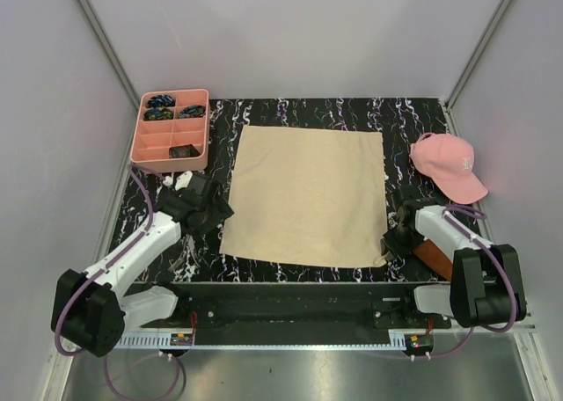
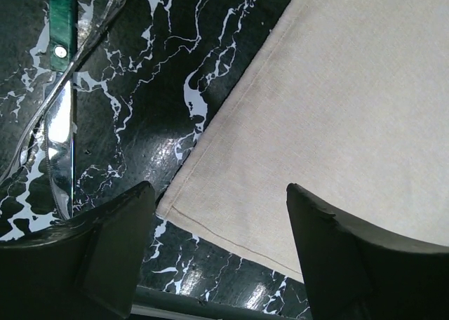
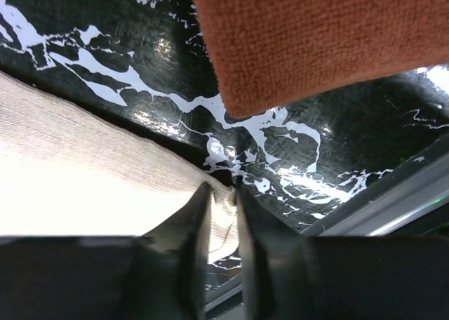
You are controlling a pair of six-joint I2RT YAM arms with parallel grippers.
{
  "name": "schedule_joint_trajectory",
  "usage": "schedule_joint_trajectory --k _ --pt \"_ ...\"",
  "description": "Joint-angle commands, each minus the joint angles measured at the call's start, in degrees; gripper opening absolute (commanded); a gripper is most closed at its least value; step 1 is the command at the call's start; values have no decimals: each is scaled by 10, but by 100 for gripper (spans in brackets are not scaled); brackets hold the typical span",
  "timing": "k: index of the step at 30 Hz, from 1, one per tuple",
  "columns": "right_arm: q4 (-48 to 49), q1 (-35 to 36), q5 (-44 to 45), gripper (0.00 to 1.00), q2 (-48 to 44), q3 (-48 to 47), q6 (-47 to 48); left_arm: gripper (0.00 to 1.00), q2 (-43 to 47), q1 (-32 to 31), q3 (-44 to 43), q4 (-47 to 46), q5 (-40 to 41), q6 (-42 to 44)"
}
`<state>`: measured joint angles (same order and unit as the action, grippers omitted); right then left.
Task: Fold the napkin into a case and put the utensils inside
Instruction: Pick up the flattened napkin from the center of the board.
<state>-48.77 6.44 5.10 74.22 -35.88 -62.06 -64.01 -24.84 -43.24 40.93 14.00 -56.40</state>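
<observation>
At near edge: right end effector (image 3: 223, 194) pinched shut on near right corner of the napkin (image 1: 308, 194), spread flat; rust-brown cloth (image 3: 330, 39) just beside. Left end effector (image 2: 219, 194) spread wide over near left corner, the utensils (image 2: 59, 137) to its left on the tabletop (image 2: 140, 88). Farther back: pink cap (image 1: 449, 165) at right, pink tray (image 1: 138, 139) at left.

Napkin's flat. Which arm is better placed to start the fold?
Right, probably. The right gripper looks pinched on the napkin at its near right corner, ready to lift. The left gripper is open above the near left corner, gripping nothing.
</observation>
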Motion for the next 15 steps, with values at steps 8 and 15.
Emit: schedule_joint_trajectory --k 8,15 --pt "19 1 19 0 -76 18 -21 75 -64 22 21 -8 -17 -9" --pt "42 0 3 0 -107 24 17 73 -73 21 55 -31 -32 -23"
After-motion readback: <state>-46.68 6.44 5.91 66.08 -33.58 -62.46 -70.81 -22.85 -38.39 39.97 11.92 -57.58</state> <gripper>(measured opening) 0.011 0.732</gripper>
